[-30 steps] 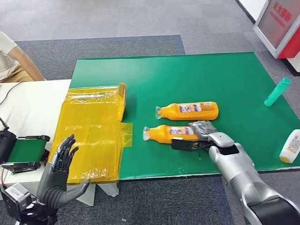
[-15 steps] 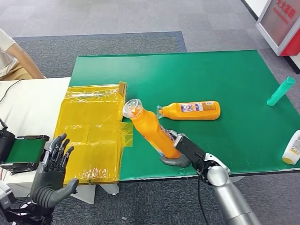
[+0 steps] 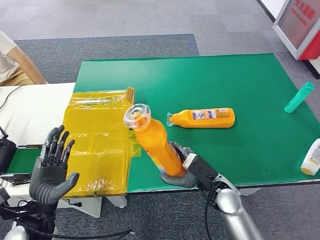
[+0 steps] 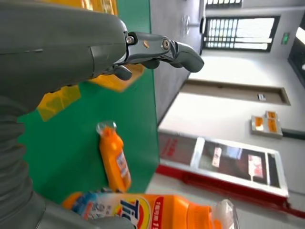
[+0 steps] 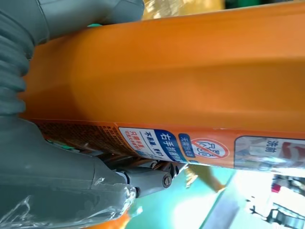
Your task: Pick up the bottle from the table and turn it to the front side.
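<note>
I see the bench (image 3: 260, 80) under its green mat, with a sheet of yellow plastic (image 3: 96, 145) spread over its left end. On my side of the mat, near the front edge, my right hand (image 3: 180, 170) grips the lower body of the orange bottle (image 3: 155, 144), which is lifted clear of the mat and tilted, its clear cap pointing up and toward the left. From the right wrist camera I read the back label against my fingers. My left hand (image 3: 51, 167) hangs in front of the bench's left end, fingers spread, holding nothing. A second orange bottle (image 3: 202, 118) lies flat farther back. At the right edge I see a teal tube (image 3: 300, 97) and a white bottle (image 3: 311, 157).
</note>
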Controlling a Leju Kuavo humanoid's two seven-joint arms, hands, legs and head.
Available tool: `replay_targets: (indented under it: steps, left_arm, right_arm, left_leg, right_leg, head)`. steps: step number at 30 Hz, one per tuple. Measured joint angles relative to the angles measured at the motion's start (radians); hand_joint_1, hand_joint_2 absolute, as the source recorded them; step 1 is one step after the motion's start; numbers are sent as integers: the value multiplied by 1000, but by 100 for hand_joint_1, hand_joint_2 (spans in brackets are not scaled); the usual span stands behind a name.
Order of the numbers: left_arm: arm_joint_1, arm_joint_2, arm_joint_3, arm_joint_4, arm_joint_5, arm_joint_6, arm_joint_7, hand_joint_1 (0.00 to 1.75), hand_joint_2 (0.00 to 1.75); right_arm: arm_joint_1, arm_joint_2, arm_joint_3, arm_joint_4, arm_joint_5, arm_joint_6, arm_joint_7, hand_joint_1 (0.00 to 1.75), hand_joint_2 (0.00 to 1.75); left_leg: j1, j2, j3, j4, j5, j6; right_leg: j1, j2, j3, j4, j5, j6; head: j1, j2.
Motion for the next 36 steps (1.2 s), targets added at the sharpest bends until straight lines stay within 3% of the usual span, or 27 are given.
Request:
replay_targets:
  steps: [5, 8, 11, 22, 32, 36]
  left_arm:
    - [-17, 39, -54, 51, -13, 15, 35, 0, 175]
    - [-59, 44, -93, 63, -35, 28, 78, 0, 175]
    - [-97, 36, -133, 63, -21, 33, 124, 0, 175]
    - [-201, 49, -373, 94, 137, -20, 154, 0, 175]
    - [-255, 76, -440, 138, 107, 6, 126, 0, 175]
    - [-269, 78, -454, 139, 10, 52, 117, 0, 175]
  right_arm:
    - [55, 24, 73, -68, 221, -132, -70, 175, 175]
    - [48, 28, 104, -132, 304, -183, -55, 175, 175]
    - [38, 33, 108, -178, 324, -185, -30, 175, 175]
    - [0, 62, 122, -177, 325, -203, -29, 175, 175]
    - [-9, 66, 141, -145, 388, -251, -28, 175, 175]
    - [-5, 66, 153, -148, 430, -258, -10, 175, 175]
  left_leg:
    - [0, 0, -2, 0, 0, 0]
    - [0, 0, -3, 0, 0, 0]
    - [-1, 0, -3, 1, 0, 0]
    - [-1, 0, -3, 1, 1, 1]
    - [-1, 0, -3, 1, 1, 1]
    - [-1, 0, -3, 1, 1, 1]
  right_leg:
    - [0, 0, -2, 0, -1, 0]
    - [0, 0, -3, 0, 0, 0]
    - [-1, 0, -2, 0, 1, 1]
    - [-1, 0, -3, 0, 1, 1]
    - [-1, 0, -3, 0, 1, 2]
    - [-1, 0, -3, 0, 1, 2]
  head:
    - [0, 0]
    - [0, 0]
    - [0, 0]
    - [0, 0]
    - [0, 0]
    - [0, 0]
